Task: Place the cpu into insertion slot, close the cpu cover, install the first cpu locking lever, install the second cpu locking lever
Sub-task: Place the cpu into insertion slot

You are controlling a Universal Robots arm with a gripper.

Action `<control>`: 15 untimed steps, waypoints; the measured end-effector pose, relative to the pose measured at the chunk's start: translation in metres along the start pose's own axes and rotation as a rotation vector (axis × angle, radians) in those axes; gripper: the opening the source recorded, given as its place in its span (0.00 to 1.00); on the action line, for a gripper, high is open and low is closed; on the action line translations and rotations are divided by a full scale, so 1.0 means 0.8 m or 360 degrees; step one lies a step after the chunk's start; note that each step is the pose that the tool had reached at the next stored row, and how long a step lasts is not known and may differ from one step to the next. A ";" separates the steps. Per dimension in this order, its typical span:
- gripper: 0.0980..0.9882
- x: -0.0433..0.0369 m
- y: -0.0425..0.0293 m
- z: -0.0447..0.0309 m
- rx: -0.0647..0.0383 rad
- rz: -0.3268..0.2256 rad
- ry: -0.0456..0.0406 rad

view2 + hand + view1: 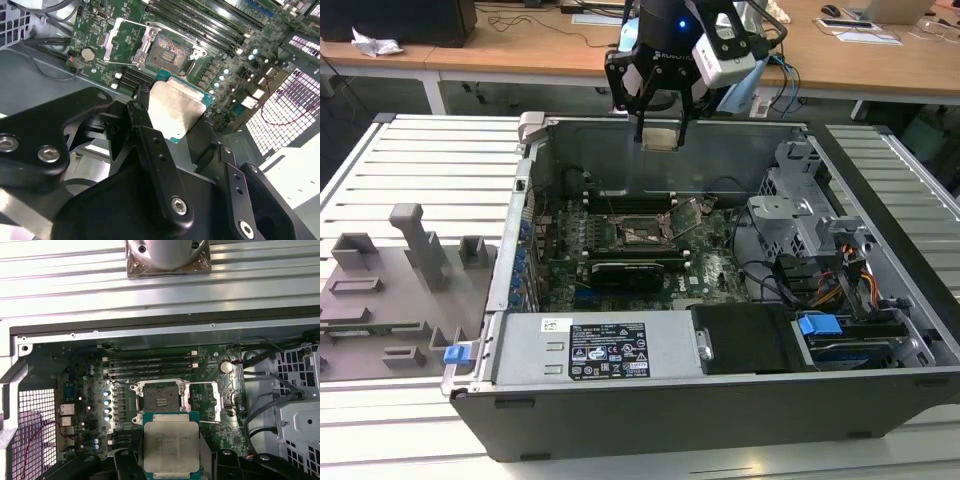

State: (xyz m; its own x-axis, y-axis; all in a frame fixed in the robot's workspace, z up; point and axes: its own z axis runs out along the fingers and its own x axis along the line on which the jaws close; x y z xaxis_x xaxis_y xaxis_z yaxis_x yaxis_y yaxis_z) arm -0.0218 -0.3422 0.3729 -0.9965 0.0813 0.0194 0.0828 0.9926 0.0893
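While clamped by its opposite edges in the end effector [661, 128], the cpu [661, 138] hangs level above the inside of the open computer case [720, 410], clear of the board.

- End effector [177, 125]: black fingers [142, 117] shut onto the chip's sides in both wrist views.
- Cpu [171, 447]: silvery top up, pale green edge showing, not touching the socket.
- Insertion slot [160, 400]: bare, with its dark pin field exposed on the green motherboard [710, 270], just beside the long memory slots [150, 365].
- Cpu cover [218, 401]: swung open, lying beside the slot.
- Surface [430, 160]: slatted grey metal carrying the case, with grey fixture blocks [415, 250] on the exterior view's left.
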 end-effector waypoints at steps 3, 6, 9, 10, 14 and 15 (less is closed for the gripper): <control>0.50 0.000 0.0000 0.0000 -0.0001 0.0055 -0.0005; 0.50 0.000 0.0000 0.0000 -0.0002 0.0103 -0.0009; 0.50 0.000 0.0000 0.0001 -0.0003 0.0144 -0.0013; 0.50 0.000 0.0000 0.0001 -0.0003 0.0165 -0.0015; 0.50 0.000 0.0000 0.0001 -0.0004 0.0220 -0.0020; 0.50 0.000 0.0000 0.0001 -0.0005 0.0236 -0.0021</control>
State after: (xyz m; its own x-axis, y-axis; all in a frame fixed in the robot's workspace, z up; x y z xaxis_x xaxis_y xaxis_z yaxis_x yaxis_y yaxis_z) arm -0.0218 -0.3422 0.3728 -0.9735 0.2280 0.0194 0.2289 0.9694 0.0893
